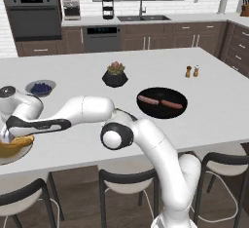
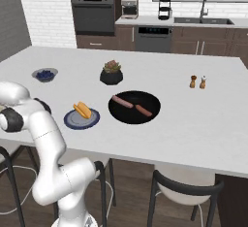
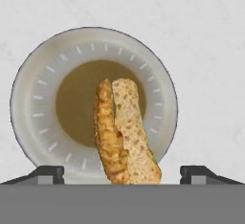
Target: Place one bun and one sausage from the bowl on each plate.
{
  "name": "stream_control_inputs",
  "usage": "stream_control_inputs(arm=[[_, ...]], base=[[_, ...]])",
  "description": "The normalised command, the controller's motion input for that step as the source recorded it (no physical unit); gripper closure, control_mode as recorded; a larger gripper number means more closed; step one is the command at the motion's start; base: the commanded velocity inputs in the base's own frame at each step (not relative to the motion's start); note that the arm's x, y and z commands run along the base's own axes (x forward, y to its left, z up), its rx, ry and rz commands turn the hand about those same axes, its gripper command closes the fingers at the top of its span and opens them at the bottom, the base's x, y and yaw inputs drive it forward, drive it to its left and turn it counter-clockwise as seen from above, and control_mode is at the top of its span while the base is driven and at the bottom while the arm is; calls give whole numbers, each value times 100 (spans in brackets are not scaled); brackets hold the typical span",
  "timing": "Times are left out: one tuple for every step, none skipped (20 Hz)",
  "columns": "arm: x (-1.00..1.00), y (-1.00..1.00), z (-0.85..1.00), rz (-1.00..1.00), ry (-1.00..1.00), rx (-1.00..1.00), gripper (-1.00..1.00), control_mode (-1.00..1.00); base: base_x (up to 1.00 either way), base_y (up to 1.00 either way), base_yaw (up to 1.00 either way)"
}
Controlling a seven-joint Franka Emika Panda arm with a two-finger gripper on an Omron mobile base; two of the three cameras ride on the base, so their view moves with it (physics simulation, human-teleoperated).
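Note:
A split bun lies on a pale plate directly below my gripper. The fingertips stand wide apart on either side of the bun, open and not touching it. In the left base view the same bun and plate sit at the counter's near left edge under my hand. A second plate holds another bun. The black bowl holds two sausages, also seen as bowl and sausages.
A small bowl of blue berries, a black plant pot and two shakers stand farther back on the white island. Stools line its near edge. My arm reaches across the left half of the counter.

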Motion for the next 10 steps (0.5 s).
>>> stream_control_inputs(arm=[[-88,-67,56,-1,-13,5,-100,-100],[-100,-80,46,-1,-13,4,-100,-100],[-100,-100,35,0,-14,4,-100,-100],[-100,-100,30,0,-13,3,-100,-100],[-100,-100,20,0,-12,4,-100,-100],[-100,-100,8,0,-11,4,-100,-100],[-100,-100,0,0,-12,6,-100,-100],[-83,-100,0,0,-11,5,-100,-100],[-56,-100,6,0,-6,1,-100,-100],[-39,-100,16,0,-1,0,-100,-100]], base=[[0,0,0],[0,0,0],[0,0,0],[0,0,0],[0,0,0],[0,0,0],[0,0,0],[0,0,0],[0,0,0],[0,0,0]])
